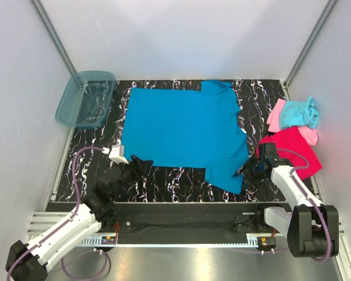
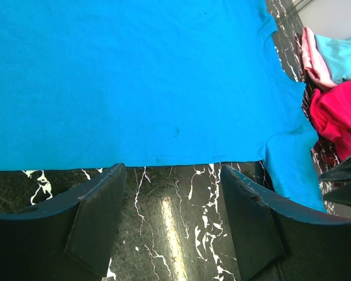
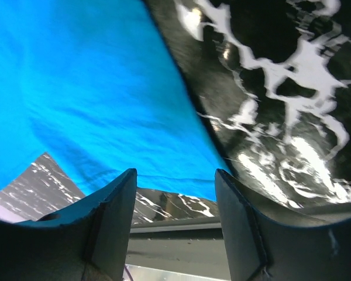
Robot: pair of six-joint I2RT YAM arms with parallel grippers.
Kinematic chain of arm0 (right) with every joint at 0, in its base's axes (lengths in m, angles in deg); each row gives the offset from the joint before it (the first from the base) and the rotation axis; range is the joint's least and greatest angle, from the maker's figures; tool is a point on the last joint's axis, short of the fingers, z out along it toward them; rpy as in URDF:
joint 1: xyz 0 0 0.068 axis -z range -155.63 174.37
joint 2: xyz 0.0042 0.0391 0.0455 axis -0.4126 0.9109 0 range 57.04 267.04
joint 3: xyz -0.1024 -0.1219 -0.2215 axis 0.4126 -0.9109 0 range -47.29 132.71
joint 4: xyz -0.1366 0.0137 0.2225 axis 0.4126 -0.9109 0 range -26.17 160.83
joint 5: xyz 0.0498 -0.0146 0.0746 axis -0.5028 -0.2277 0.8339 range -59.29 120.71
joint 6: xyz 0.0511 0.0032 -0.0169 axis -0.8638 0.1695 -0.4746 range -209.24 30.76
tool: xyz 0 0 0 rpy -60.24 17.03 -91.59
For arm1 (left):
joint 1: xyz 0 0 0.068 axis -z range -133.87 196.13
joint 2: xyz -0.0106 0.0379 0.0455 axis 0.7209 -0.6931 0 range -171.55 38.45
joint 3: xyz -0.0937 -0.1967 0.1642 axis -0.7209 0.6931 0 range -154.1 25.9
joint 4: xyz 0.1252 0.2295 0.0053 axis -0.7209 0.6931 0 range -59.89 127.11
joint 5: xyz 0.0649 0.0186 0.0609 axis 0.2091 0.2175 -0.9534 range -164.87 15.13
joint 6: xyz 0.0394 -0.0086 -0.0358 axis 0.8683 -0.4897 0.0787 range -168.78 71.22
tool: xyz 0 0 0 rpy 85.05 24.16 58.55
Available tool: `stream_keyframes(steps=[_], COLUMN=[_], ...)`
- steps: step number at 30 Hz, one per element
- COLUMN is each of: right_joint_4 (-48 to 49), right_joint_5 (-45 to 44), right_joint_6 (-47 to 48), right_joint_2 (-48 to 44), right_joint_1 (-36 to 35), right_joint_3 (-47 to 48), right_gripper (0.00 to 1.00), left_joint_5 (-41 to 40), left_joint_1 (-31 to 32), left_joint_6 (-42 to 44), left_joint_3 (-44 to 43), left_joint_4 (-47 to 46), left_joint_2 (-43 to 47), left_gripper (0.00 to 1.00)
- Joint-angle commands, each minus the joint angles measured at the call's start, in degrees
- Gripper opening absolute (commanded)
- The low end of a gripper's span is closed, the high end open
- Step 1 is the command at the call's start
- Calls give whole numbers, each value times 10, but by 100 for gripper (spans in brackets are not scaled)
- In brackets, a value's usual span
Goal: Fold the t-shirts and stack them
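Observation:
The medium blue t-shirt (image 1: 184, 129) lies spread flat on the black marbled table (image 1: 175, 178), neck to the right; it also shows in the left wrist view (image 2: 140, 82) and the right wrist view (image 3: 82, 88). My left gripper (image 1: 138, 164) is open and empty, just in front of the shirt's near hem (image 2: 172, 175). My right gripper (image 1: 250, 171) is open and empty beside the near right sleeve (image 3: 174, 175). The magenta-red tee (image 1: 292, 151), the light pink tee (image 1: 278, 115) and the light aqua tee (image 1: 298, 111) lie bunched at the right edge.
A translucent teal plastic bin (image 1: 85, 98) stands at the back left corner. White walls close in the table on three sides. A metal rail (image 1: 181, 211) runs along the near edge between the arm bases.

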Motion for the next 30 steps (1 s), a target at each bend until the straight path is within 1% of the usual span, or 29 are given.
stream_keyframes(steps=[1, 4, 12, 15, 16, 18, 21, 25, 30], right_joint_4=[-38, -38, -38, -39, -39, -39, -40, -38, -42], right_joint_5=[-29, -40, -31, -31, -31, -32, -33, -31, -40], right_joint_6=[13, 11, 26, 27, 26, 27, 27, 32, 43], right_joint_2=[-2, -4, 17, 30, 34, 42, 51, 67, 99], right_joint_1=[24, 26, 26, 26, 26, 26, 26, 26, 26], right_joint_3=[23, 21, 28, 34, 35, 40, 43, 54, 71], right_gripper=[63, 64, 66, 62, 58, 52, 49, 48, 53], left_joint_5=[-5, -6, 1, 1, 1, 0, -2, -5, -6], left_joint_1=[0, -1, -2, -2, -3, -4, -4, -6, -8], left_joint_6=[-1, -1, -1, -1, -1, -1, -2, -1, -1], left_joint_3=[-3, 0, -1, -1, -1, -1, -1, -1, -2], left_joint_4=[-15, -13, -17, -17, -17, -16, -11, -9, -7], left_joint_2=[18, 27, 24, 26, 26, 28, 33, 38, 38], left_gripper=[71, 71, 71, 71, 71, 71, 71, 71, 71])
